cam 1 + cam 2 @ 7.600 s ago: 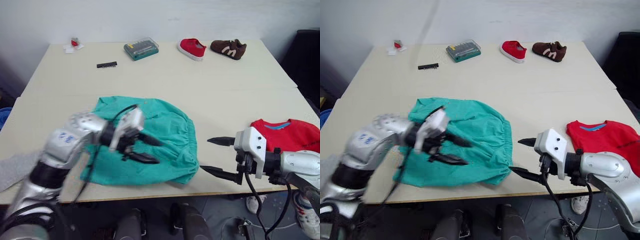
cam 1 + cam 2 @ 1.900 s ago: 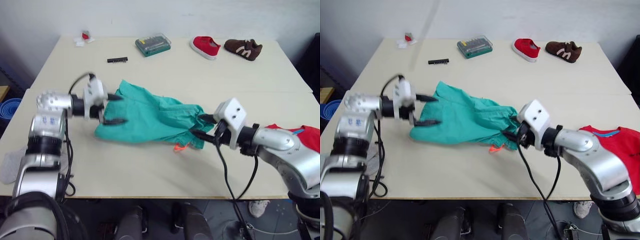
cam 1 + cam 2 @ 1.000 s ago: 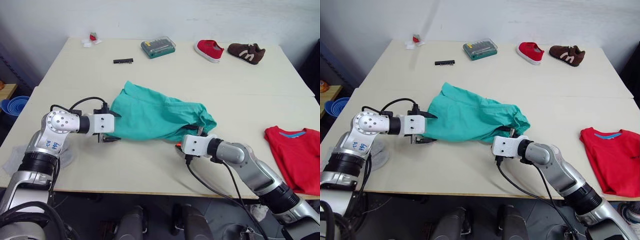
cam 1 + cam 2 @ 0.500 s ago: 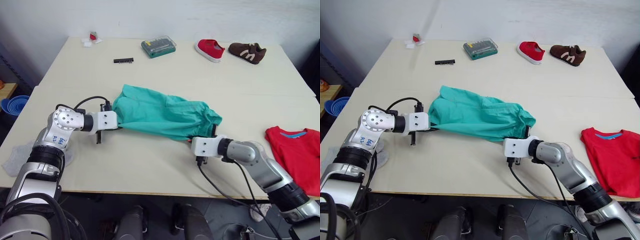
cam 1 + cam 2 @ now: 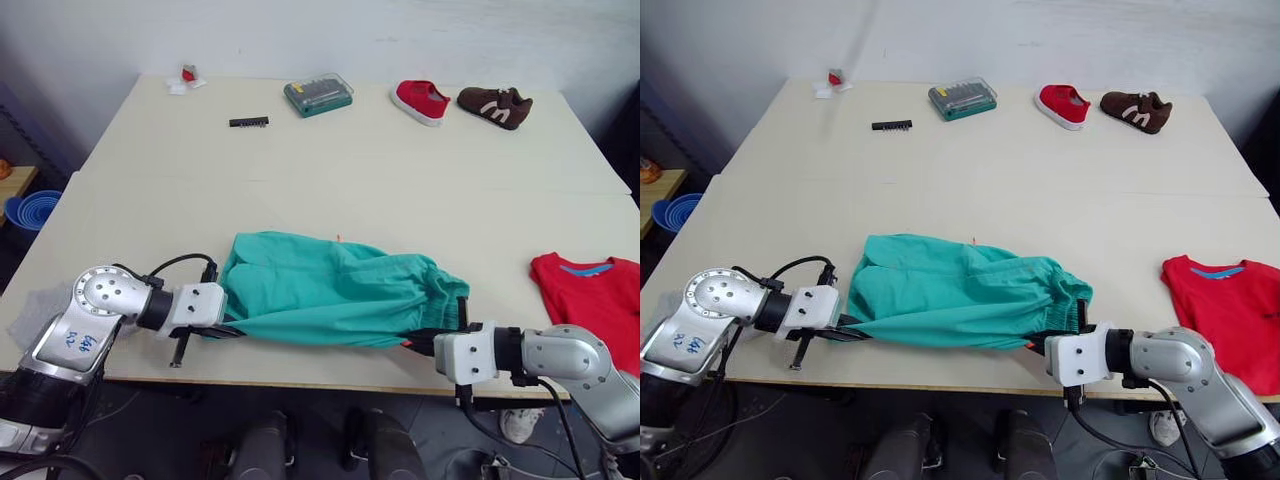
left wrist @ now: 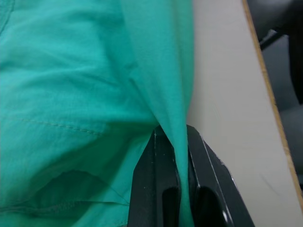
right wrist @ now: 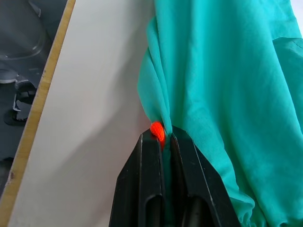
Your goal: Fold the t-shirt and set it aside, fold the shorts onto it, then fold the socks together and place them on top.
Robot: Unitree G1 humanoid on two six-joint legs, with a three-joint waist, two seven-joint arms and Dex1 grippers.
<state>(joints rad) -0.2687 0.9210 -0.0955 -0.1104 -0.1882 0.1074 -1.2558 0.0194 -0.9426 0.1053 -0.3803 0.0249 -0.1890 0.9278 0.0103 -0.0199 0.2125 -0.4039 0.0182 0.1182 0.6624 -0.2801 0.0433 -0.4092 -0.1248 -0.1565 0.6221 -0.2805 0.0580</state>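
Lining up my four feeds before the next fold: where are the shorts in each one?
Left eye view: the shorts lie near the table's front edge.
Right eye view: same place.
Left wrist view: shorts fabric pinched by the left hand.
Right wrist view: fabric in the right hand.
Shared landmark: table's front edge.

One shorts (image 5: 335, 300), one t-shirt (image 5: 590, 295), two shoes (image 5: 414, 99) (red, brown), perhaps one sock (image 5: 35, 308).

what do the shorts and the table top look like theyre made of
The shorts: soft thin woven fabric, matte teal; it drapes and creases where both grippers pinch it. The table: smooth pale board, probably laminate over wood, judging by its tan edge strip.
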